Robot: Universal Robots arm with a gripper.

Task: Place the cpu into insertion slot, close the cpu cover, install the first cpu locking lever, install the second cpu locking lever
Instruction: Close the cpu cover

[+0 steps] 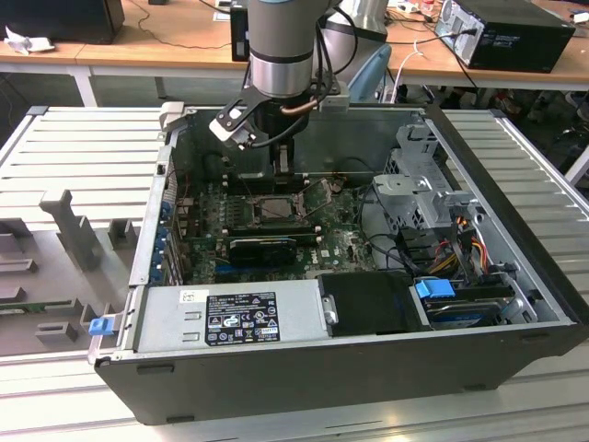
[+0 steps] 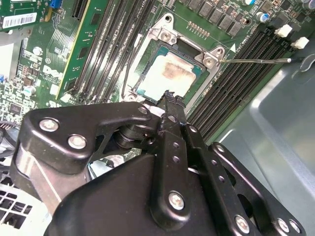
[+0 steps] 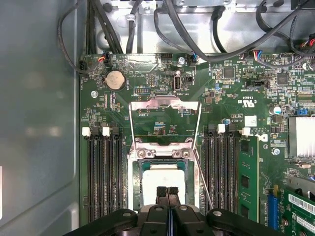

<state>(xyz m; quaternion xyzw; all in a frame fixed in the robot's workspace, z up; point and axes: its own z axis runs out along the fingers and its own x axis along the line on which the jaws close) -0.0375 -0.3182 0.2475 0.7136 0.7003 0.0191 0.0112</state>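
The pincer (image 3: 167, 192) is closed, its two black fingertips pressed flat together with nothing held between them. In both wrist views the tips hang over one edge of the cpu (image 3: 153, 182); whether they touch it I cannot tell.

The cpu lies flat in the insertion slot (image 2: 183, 49), pale face up, with a brownish stain across the middle in the second wrist view. The slot's dark rim frames it on every side that shows.

Just beyond the slot, the cpu cover (image 3: 165, 104) is swung open on its hinge. It stands clear of the chip, and the green board (image 3: 231, 98) shows through its square window. A thin metal lever (image 3: 203, 184) runs slanted along one side of the slot, unlatched and raised off the board.

Long black memory slots (image 3: 103, 172) flank the socket on both sides.

In the exterior view the arm reaches down into the open computer case (image 1: 368, 368), towards its far wall. The case rests on a ribbed grey tabletop (image 1: 74, 138).
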